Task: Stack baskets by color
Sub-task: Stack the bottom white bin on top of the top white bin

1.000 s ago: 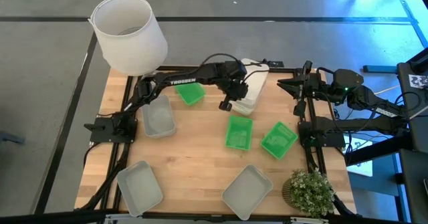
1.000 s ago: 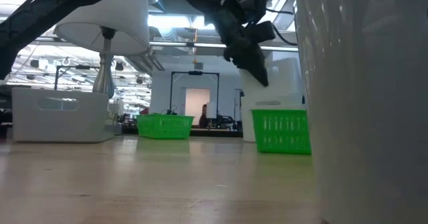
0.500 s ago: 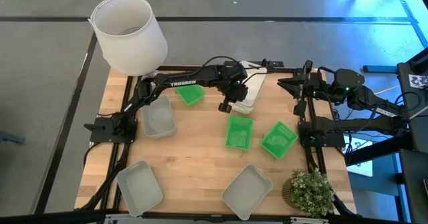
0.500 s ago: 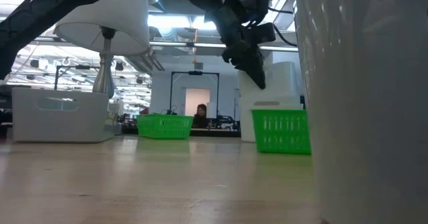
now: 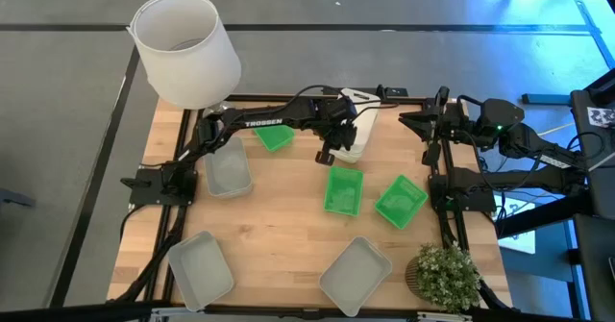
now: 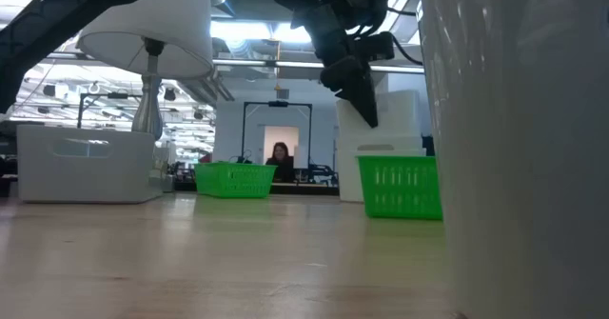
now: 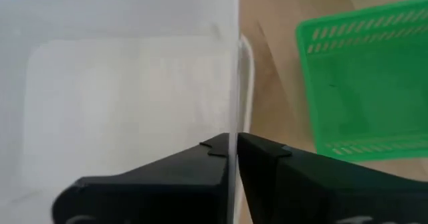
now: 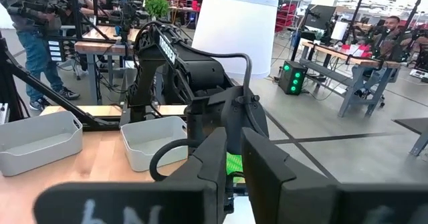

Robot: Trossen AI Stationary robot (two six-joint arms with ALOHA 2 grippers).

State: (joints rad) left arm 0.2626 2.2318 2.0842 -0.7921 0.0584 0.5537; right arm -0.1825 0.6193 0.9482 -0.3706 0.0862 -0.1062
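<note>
Your left gripper [image 7: 234, 149] is clamped on the thin rim of a white basket [image 7: 127, 97]; in the left wrist view the wall edge runs straight down between the 2 fingers [image 7: 200, 164], which pinch it from both sides. From above, that gripper [image 5: 336, 139] sits at the far middle of the table [image 5: 279, 226], over the white stack [image 5: 360, 130], and the held basket looks tilted against the stack rather than lying flat. How many white baskets lie there you cannot tell, since the arm covers part of them.

Just beside the gripper, toward the near edge, lies 1 green basket [image 5: 343, 189], with a 2nd green one [image 5: 400, 201] near it on the right, turned at an angle. A 3rd green basket [image 5: 275, 135] sits under the left arm, at the far side. The 3 grey baskets lie apart from each other: 1 at the left by the arm's base [image 5: 229, 167], 1 at the near left corner [image 5: 201, 267], 1 near the front middle [image 5: 356, 275].

Your right gripper [image 8: 231, 158] waits at the far right edge of the table [image 5: 415, 122], holding nothing, its fingers standing only a narrow gap apart.

A white lampshade [image 5: 184, 48] stands beyond the far left corner, and a small plant [image 5: 444, 276] at the near right corner. In the low view a person [image 6: 280, 157] shows in the room far behind.
</note>
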